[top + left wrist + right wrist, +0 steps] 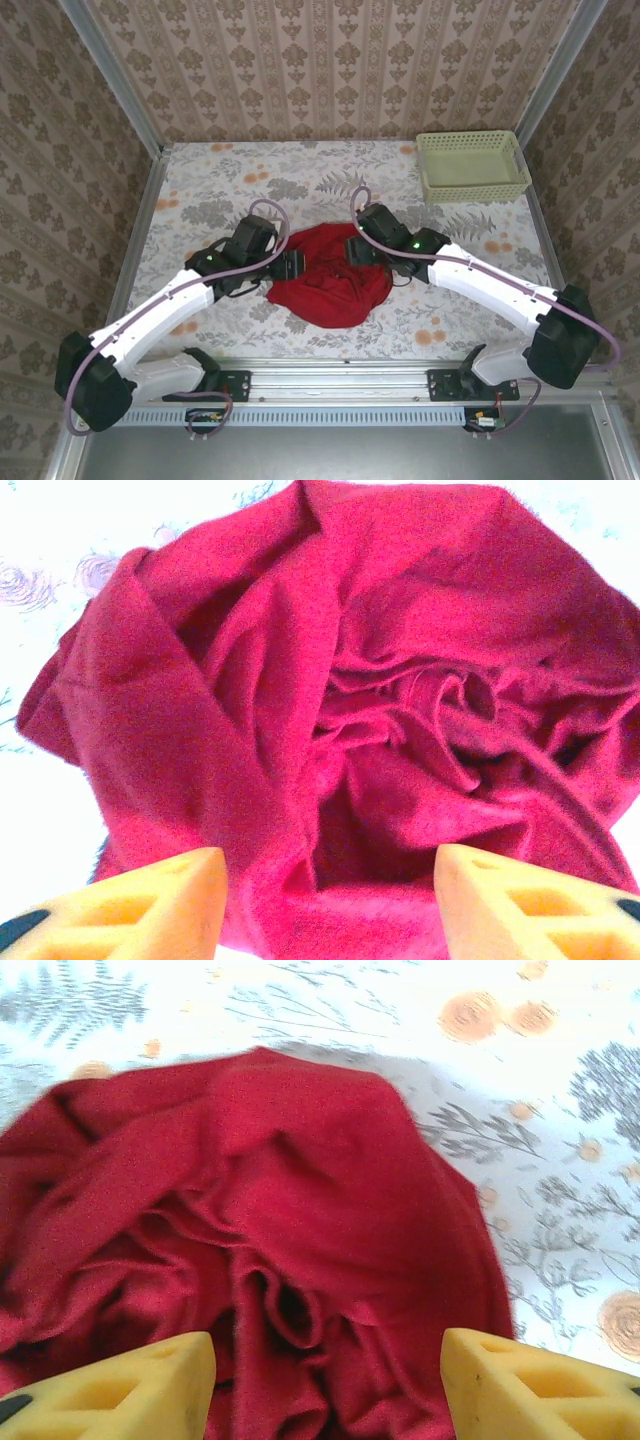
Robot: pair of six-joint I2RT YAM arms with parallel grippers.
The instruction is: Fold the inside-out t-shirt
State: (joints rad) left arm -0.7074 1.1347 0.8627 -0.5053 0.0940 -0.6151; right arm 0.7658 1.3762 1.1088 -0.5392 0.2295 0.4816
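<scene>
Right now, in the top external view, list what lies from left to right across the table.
left end effector → t-shirt → right end effector → basket, set farther back

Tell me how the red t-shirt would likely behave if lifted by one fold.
Probably floppy: the t-shirt lies crumpled in soft folds, so it should sag and drape from a pinch. Likely light, being thin cloth. Pushing would probably bunch it, not slide it whole.
</scene>
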